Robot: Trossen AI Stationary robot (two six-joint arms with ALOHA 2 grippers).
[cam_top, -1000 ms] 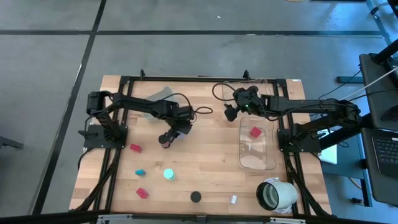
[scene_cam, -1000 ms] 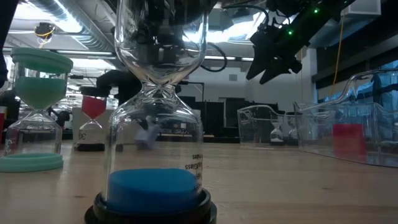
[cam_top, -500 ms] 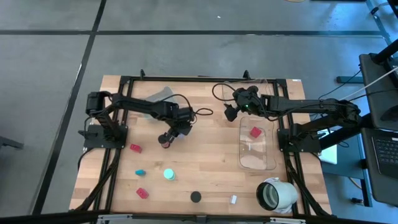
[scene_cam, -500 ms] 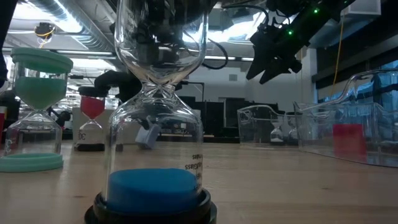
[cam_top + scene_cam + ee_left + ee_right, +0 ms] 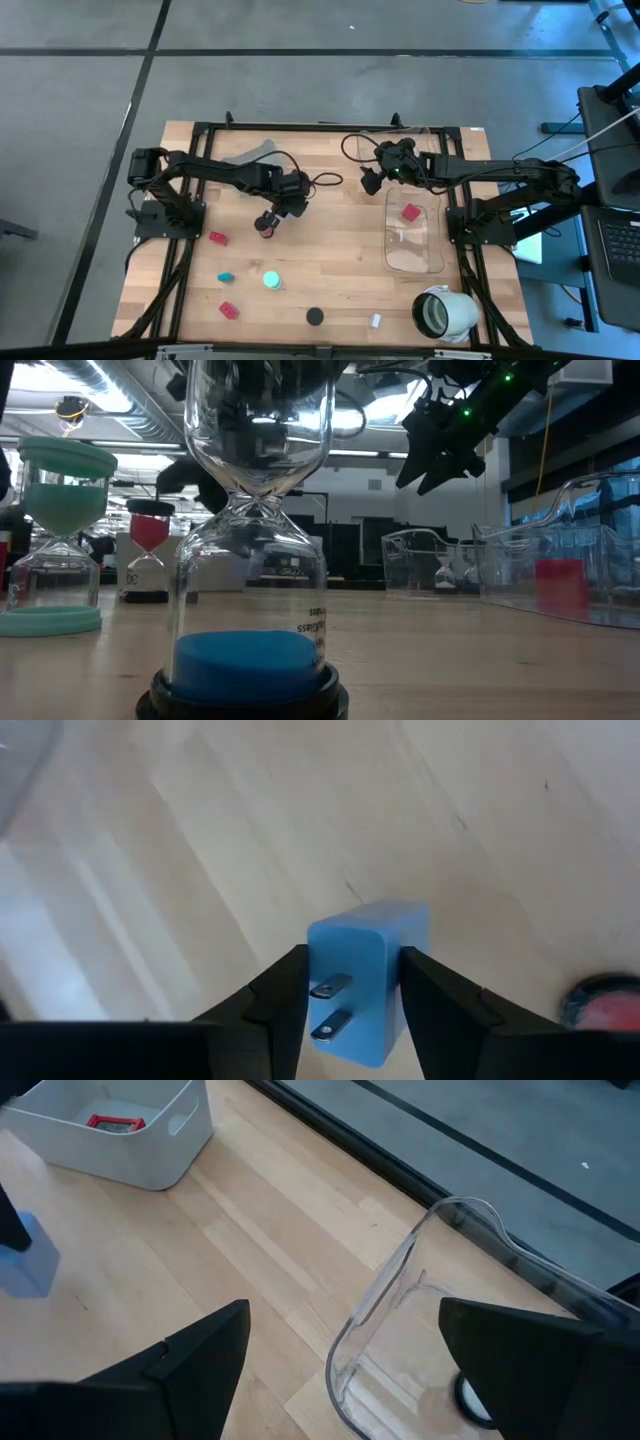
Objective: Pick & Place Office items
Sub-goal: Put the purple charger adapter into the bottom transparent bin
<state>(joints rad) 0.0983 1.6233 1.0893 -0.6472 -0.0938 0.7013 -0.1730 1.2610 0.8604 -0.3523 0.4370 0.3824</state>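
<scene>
left tool (image 5: 352,1005) clamps blue plug adapter (image 5: 365,975) by its flat sides, prongs outward, over bench (image 5: 330,260) centre | right tool (image 5: 368,183) gapes, empty, near clear tray (image 5: 415,262), likely drop-off

The wooden bench (image 5: 330,250) carries red blocks (image 5: 218,238), a teal bit (image 5: 226,277), a black cap (image 5: 315,316), a clear tray (image 5: 415,262) (red piece inside) and a white cylinder (image 5: 443,312).

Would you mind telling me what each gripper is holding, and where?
The left gripper pinches a blue plug adapter by its two sides; the right gripper holds nothing.
</scene>
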